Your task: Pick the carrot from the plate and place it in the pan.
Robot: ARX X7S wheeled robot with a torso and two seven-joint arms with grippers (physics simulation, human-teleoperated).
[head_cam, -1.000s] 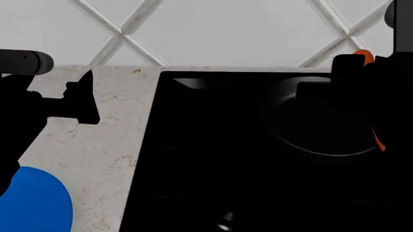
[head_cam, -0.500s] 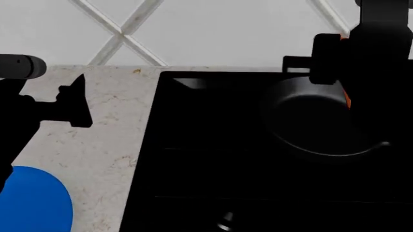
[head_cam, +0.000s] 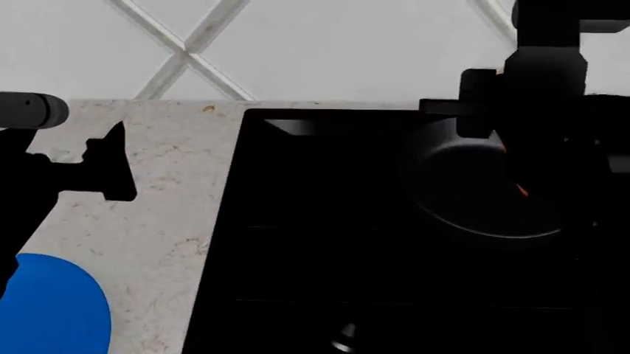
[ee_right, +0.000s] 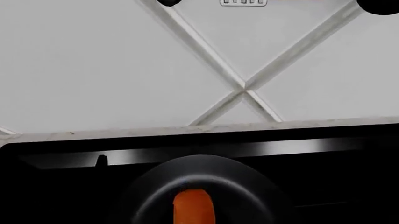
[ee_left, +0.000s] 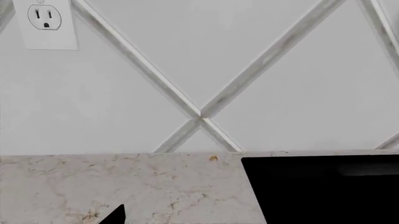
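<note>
The orange carrot [ee_right: 194, 207] is held in my right gripper [head_cam: 516, 173], which is shut on it above the black pan [head_cam: 462, 193]. In the head view only thin slivers of the carrot [head_cam: 521, 192] show behind the dark arm. In the right wrist view the carrot hangs in front of the pan [ee_right: 149, 186]. The pan sits on the black cooktop [head_cam: 315, 243]. Part of the blue plate [head_cam: 54, 310] shows at the lower left, with nothing on it. My left gripper [head_cam: 111, 168] is open and empty over the counter, beyond the plate; one of its fingertips [ee_left: 117, 215] shows in the left wrist view.
A speckled stone counter [head_cam: 147, 221] lies left of the cooktop. A white tiled wall [head_cam: 325, 51] with diagonal grout lines stands behind. A wall outlet [ee_left: 45, 23] is on the wall at the far left.
My right arm has moved left with the carrot, from the pan's right side to above the pan. My left gripper has drifted slightly left.
</note>
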